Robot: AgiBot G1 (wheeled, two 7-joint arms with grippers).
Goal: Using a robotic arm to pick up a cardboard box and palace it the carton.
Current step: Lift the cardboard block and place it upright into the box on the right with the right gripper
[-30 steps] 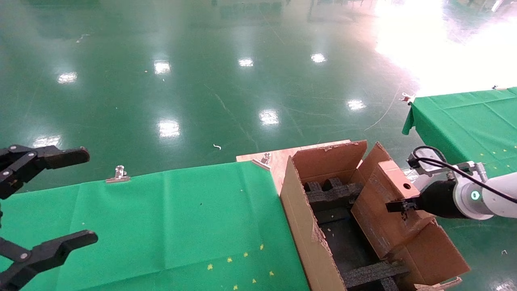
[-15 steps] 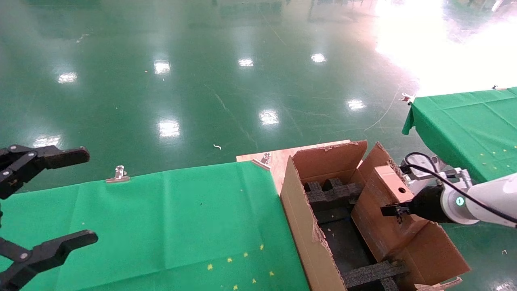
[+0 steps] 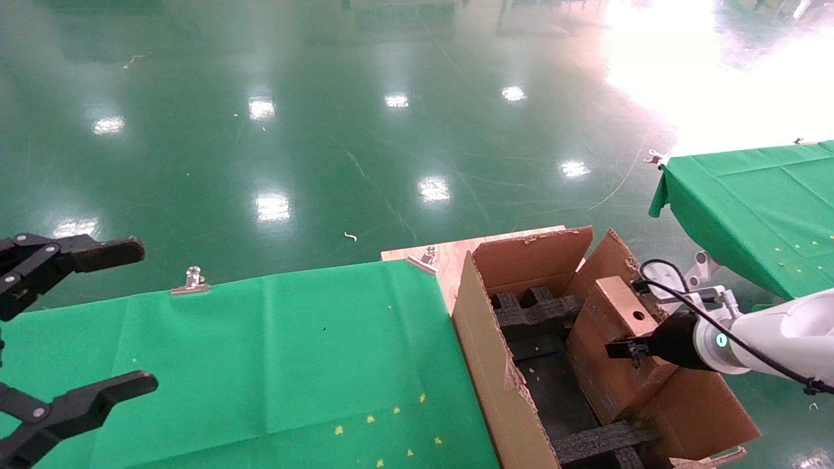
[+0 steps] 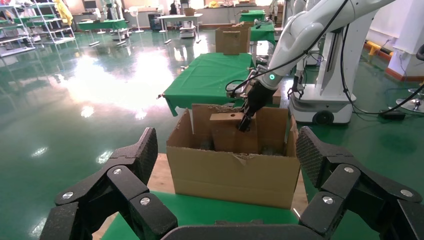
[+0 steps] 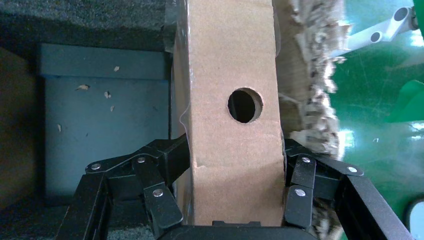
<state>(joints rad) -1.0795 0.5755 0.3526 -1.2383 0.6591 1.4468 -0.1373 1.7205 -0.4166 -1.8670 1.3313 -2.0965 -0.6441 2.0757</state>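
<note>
Holding noted, head view: right gripper (image 3: 619, 348) jaws clamp the cardboard box (image 3: 619, 339), standing on end inside the carton (image 3: 495, 365) against its right wall | left wrist view: left gripper (image 4: 225, 200) jaws wide, empty, parked over the table (image 3: 260, 352), well apart | right wrist view: box's long axis runs straight out from the jaws, holed face toward camera.

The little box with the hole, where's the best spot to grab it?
Grip the box across its narrow end by the two broad faces, near the hole, coming from above. It stands on end in the carton, so that end is likely the easiest part to reach. The right gripper pinches it this way.
</note>
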